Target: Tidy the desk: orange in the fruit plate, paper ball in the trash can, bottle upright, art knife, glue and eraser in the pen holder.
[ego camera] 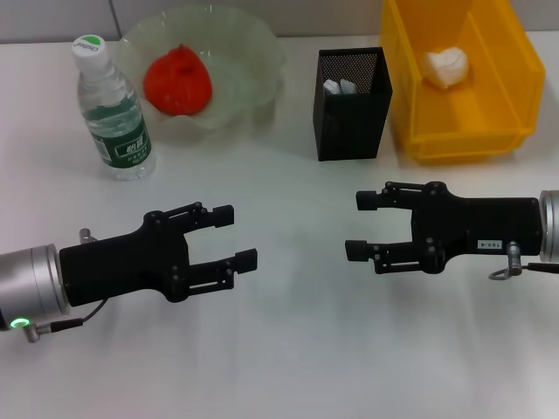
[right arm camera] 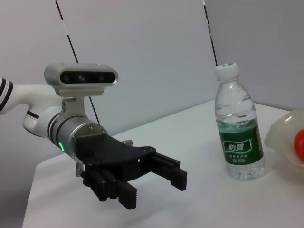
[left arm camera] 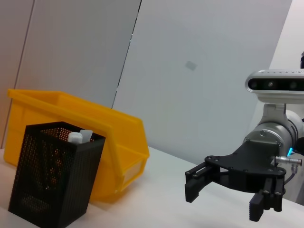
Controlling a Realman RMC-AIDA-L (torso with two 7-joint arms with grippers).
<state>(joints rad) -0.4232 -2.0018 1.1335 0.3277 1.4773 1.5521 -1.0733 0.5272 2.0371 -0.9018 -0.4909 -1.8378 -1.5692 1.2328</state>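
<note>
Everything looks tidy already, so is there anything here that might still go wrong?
A few things, perhaps. The bottle stands upright just beyond the left gripper, so a forward sweep of that arm might topple it. The pen holder sits ahead of the right gripper and looks light enough to be knocked over. Both grippers face each other, jaws open, and might collide if they move inward.

Head overhead; wrists low, facing inward

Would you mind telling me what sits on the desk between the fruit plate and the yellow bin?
The black mesh pen holder stands between the fruit plate and yellow bin, seen in the head view.
</note>
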